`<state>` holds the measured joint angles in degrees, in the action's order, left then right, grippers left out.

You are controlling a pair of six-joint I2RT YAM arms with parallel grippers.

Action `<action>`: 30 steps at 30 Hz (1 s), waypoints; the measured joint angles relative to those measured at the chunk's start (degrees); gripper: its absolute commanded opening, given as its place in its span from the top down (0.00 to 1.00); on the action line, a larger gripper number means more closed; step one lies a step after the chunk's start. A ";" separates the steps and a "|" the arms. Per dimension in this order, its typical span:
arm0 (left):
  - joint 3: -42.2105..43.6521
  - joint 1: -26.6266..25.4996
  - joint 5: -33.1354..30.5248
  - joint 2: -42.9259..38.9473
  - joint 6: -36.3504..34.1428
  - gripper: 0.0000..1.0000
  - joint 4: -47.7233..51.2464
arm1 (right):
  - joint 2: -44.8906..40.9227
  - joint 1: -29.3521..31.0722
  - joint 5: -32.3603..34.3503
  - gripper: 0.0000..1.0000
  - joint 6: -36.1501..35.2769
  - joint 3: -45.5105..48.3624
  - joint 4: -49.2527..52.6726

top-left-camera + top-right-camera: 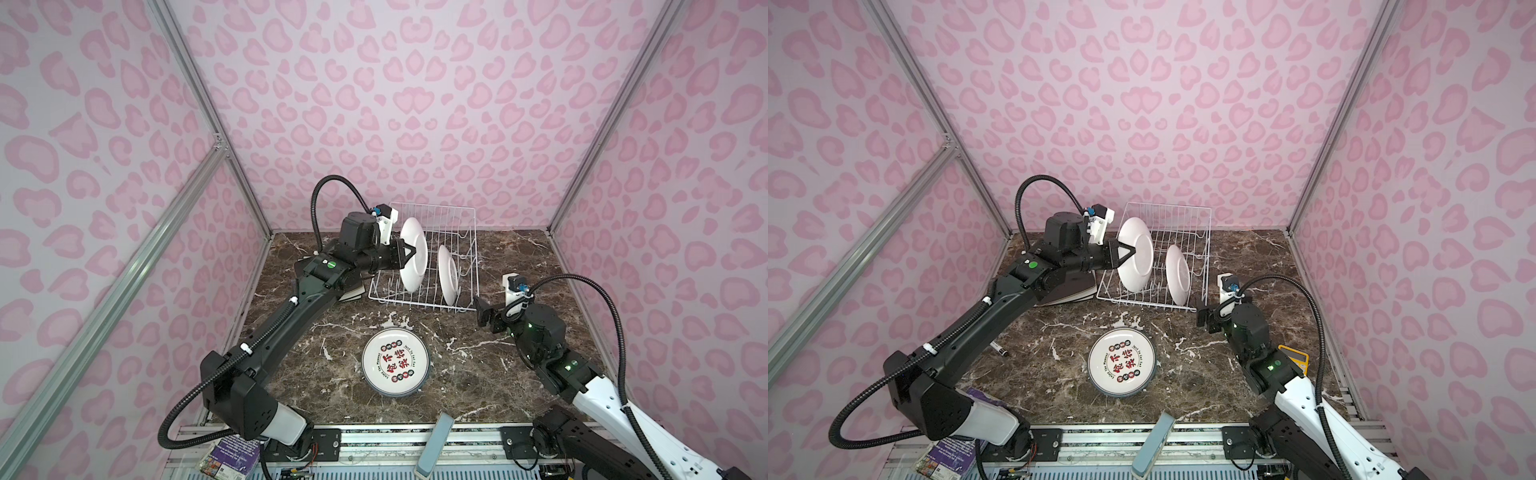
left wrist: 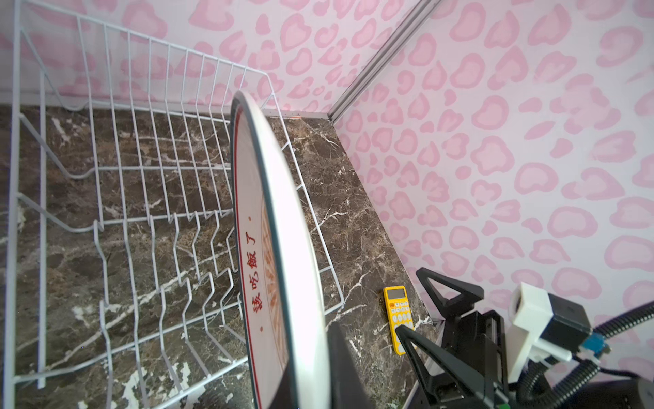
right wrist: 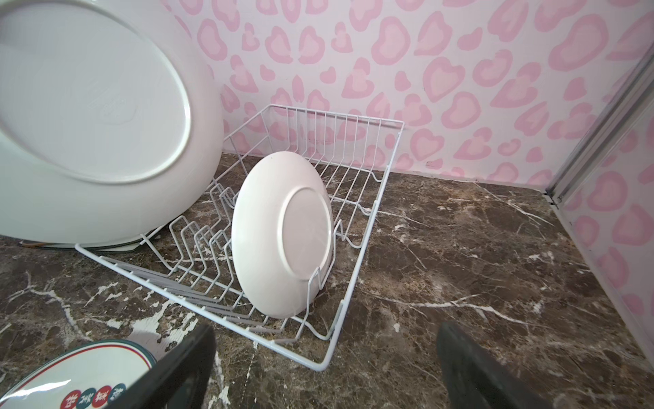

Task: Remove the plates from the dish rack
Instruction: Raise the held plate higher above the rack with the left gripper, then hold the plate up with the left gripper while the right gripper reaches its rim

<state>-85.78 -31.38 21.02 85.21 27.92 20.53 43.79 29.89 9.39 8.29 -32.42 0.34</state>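
The white wire dish rack (image 1: 434,206) (image 1: 1169,205) (image 3: 357,226) stands at the back of the marble table. My left gripper (image 1: 411,251) (image 1: 1131,251) (image 2: 308,382) is shut on the rim of a round white plate (image 1: 411,274) (image 1: 1133,270) (image 2: 279,226) (image 3: 88,117), held on edge over the rack's left end. A second round plate (image 1: 449,276) (image 1: 1177,276) (image 3: 283,233) stands between prongs near the right end. A printed round plate (image 1: 395,361) (image 1: 1121,361) (image 3: 81,375) lies face up on the table in front, another rim showing beneath it. My right gripper (image 1: 482,309) (image 1: 1204,318) (image 3: 325,364) is open and empty by the rack's front right corner.
A flat dark thing with a pale edge (image 1: 349,293) (image 1: 1075,291) lies left of the rack under my left arm. A yellow calculator (image 1: 1296,357) (image 2: 398,318) lies by the right wall. A pen (image 1: 998,349) lies at front left. Pink patterned walls close in three sides.
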 measured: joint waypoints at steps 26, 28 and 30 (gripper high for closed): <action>15.98 -4.76 -18.12 -15.41 -40.46 0.96 -1.42 | 18.12 -6.54 -14.88 0.02 28.55 -26.67 12.09; 17.07 -5.51 -19.41 -16.35 -41.48 0.97 -2.21 | 19.28 -7.45 -17.88 0.03 30.01 -28.15 12.63; 18.45 -6.25 -20.92 -17.27 -42.49 0.96 -3.39 | 20.63 -7.98 -20.57 0.03 31.10 -29.53 13.05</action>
<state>-67.33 -37.63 0.10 67.94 -14.57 17.15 64.42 21.91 -11.18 39.40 -61.95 13.39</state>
